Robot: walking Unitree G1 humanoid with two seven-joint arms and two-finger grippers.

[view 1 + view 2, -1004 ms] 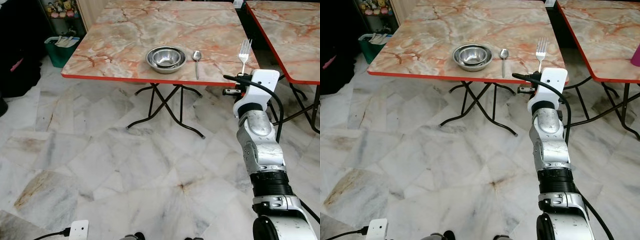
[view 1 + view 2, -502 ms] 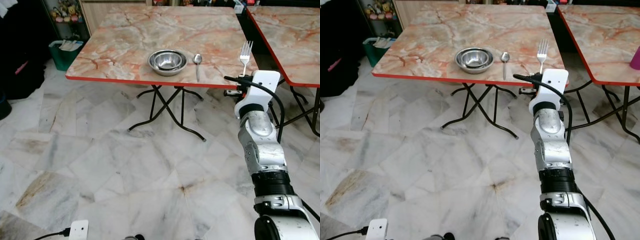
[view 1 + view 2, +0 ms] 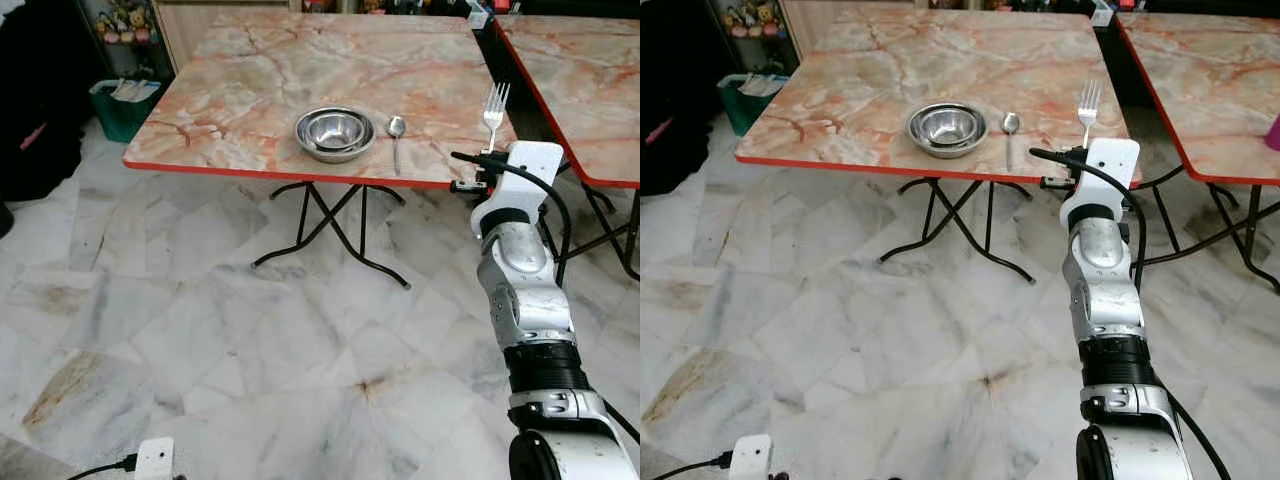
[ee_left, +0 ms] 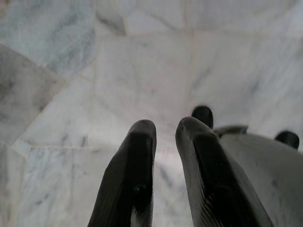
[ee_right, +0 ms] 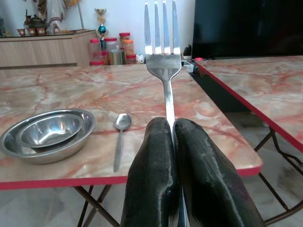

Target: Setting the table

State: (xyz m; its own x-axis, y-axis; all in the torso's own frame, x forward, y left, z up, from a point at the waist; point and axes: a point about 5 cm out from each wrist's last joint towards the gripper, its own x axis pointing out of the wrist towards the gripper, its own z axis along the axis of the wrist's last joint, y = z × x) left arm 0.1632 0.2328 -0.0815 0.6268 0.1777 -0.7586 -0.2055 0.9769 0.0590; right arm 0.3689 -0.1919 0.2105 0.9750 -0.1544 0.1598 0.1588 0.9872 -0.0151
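Shiny silver metal fork (image 5: 163,56) stands upright with its prongs up, squeezed tight between the two black fingers (image 5: 154,179) of the right gripper (image 5: 171,137), at the near right corner of the orange marble folding table (image 3: 260,75). On the table, a small silver spoon (image 3: 396,135) lies left of the fork. Two stacked round steel bowls (image 3: 334,133) sit just left of the spoon. The left gripper (image 4: 163,142) hangs over the pale marble floor (image 3: 200,300), fingers slightly apart.

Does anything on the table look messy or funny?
Nothing stands out. On the table the two nested steel bowls sit upright near the front edge, and the spoon lies straight beside them on their right. The right gripper holds the fork upright, prongs up, not yet set down.
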